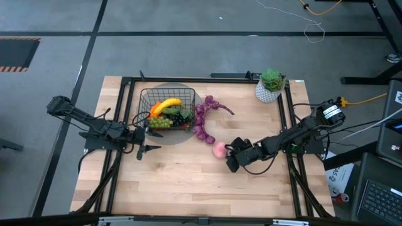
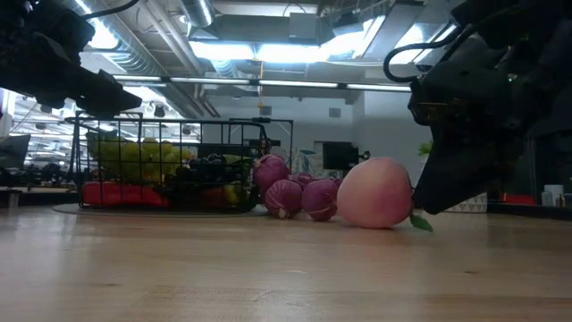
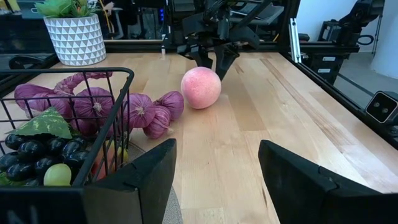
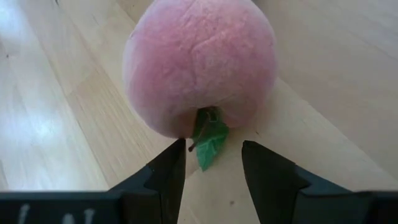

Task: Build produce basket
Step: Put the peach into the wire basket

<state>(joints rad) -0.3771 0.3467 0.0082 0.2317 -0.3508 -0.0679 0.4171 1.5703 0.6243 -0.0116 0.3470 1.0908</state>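
High view: wire-mesh basket [image 1: 166,110] sitting at the back left of the pale wood bench [image 1: 188,182], holding a banana [image 1: 168,103] and grapes [image 1: 160,122]. Purple string of bulbs [image 1: 202,122] curving beside it; white pot [image 1: 268,91] standing at the back right.

Low view: fuzzy round peach [image 2: 375,192] resting against the bulbs.

Left wrist view: left tool [image 3: 214,177] hanging spread, empty, beside the basket.

Right wrist view: right tool [image 4: 212,171] standing part-open around the peach's leaf [image 4: 210,142], gripping nothing.
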